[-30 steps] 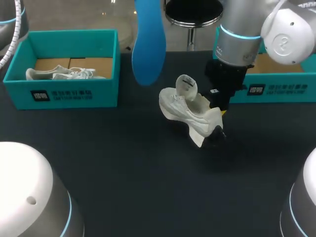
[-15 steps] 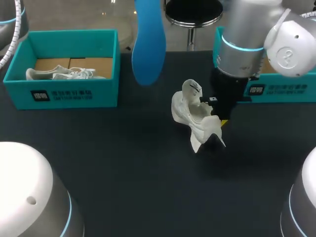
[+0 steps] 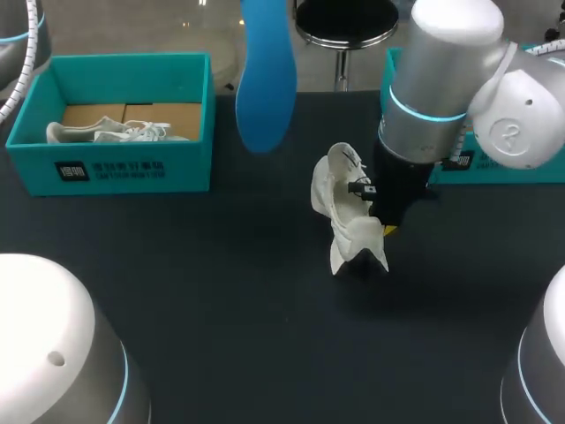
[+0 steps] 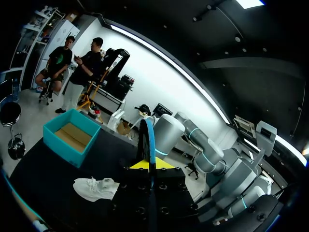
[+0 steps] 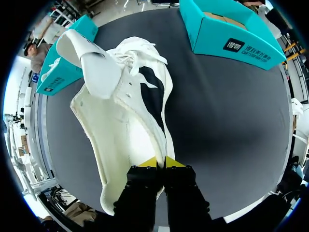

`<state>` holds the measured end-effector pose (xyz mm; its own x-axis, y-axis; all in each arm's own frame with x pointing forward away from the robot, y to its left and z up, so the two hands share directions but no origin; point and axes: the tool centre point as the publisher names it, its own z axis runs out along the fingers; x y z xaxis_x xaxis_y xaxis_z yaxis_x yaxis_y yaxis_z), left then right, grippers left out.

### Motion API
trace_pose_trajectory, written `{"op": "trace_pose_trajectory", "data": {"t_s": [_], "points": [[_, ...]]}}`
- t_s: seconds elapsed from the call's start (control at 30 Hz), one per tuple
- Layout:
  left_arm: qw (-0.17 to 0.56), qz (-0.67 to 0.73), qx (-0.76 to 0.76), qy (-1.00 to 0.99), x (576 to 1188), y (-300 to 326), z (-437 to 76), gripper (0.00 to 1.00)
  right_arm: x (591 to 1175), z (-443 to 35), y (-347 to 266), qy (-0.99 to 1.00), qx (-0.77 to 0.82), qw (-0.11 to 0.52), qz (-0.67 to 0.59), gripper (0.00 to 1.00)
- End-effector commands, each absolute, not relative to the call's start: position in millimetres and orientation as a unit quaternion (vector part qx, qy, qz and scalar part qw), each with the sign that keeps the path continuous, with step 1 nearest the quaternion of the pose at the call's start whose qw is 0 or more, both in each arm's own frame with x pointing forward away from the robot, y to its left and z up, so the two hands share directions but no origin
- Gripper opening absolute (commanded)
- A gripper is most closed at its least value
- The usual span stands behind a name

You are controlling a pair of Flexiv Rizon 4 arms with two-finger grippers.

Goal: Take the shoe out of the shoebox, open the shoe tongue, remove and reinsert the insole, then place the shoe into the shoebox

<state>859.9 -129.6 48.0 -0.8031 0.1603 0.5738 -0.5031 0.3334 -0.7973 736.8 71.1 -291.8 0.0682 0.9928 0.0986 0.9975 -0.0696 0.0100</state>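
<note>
Head view: right gripper (image 3: 386, 230) pinches the white sneaker (image 3: 346, 208) by its collar, held roughly level; left gripper (image 4: 150, 164) clamps the blue insole (image 3: 267, 75), hanging lengthwise, raised beyond the sneaker's left.

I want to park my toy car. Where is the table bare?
Bare table lies in front of the left shoebox and the white shoe. It is crowded where the right gripper grips the shoe by the right shoebox. The left gripper holds the blue insole aloft.
</note>
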Motion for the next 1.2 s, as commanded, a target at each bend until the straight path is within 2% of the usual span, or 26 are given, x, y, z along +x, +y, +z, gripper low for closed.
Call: {"op": "trace_pose_trajectory", "data": {"t_s": [0.03, 0.63, 1.03, 1.2], "points": [[0.294, 0.566, 0.111, -0.762, 861.0, -129.6, 47.7, 0.0, 723.2, -299.3, 69.6, -0.677, -0.733, 0.029, -0.063, 0.0], [0.294, 0.566, 0.111, -0.762, 861.0, -129.6, 47.7, 0.0, 701.0, -334.3, 82.2, -0.657, -0.748, 0.054, -0.073, 0.0], [0.294, 0.566, 0.111, -0.762, 861.0, -129.6, 47.7, 0.0, 690.2, -354.9, 92.3, -0.63, -0.772, 0.02, -0.083, 0.0], [0.294, 0.566, 0.111, -0.762, 861.0, -129.6, 47.7, 0.0, 690.0, -362.3, 95.7, -0.63, -0.772, 0.027, -0.085, 0.0]]}}
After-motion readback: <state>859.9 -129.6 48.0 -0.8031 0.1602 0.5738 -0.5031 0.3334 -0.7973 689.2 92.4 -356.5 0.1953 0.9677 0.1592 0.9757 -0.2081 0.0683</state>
